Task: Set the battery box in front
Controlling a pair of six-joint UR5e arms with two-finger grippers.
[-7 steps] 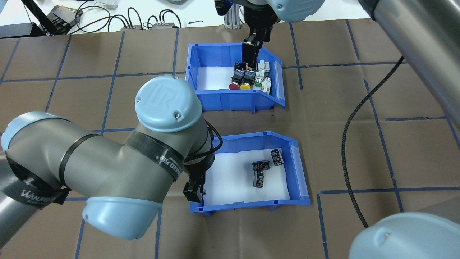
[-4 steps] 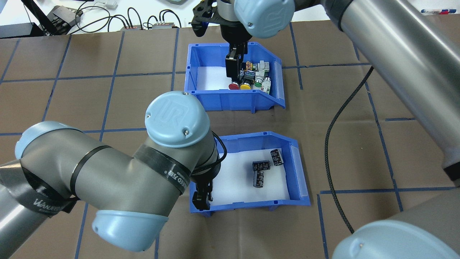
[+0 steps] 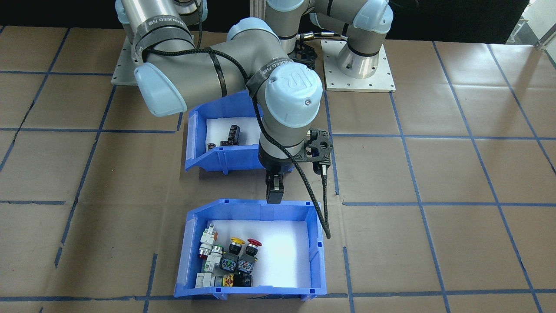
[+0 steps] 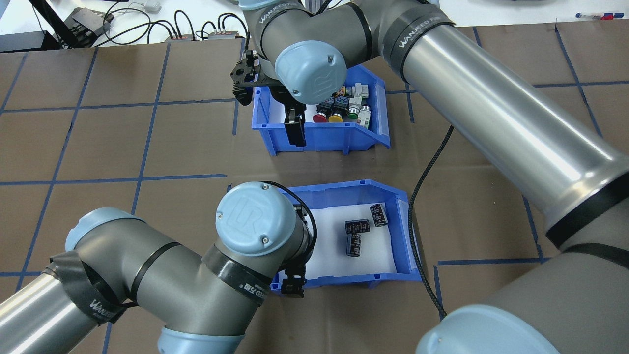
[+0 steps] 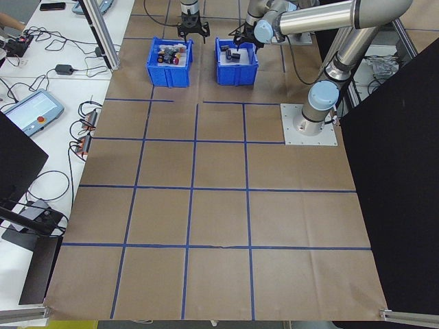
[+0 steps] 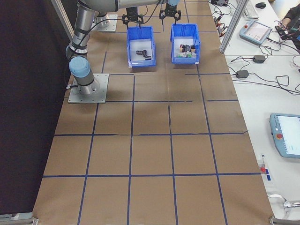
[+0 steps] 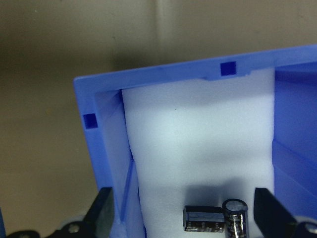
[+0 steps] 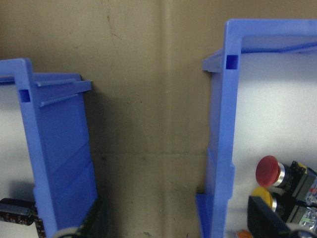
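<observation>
Left pincer, open, has slid along and now straddles the battery box wall near the table's robot-side edge. Right pincer, open, has shifted to straddle the switch bin wall, so the swap looks imminent.

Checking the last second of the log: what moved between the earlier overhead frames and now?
The right gripper swung from over the switches to the switch bin's near wall, on the robot's left. The left gripper slid along the battery box's near wall, from its left corner toward the robot's right, and now straddles it, open. Neither bin moved; the three black cylinders and the switches lie unchanged.
</observation>
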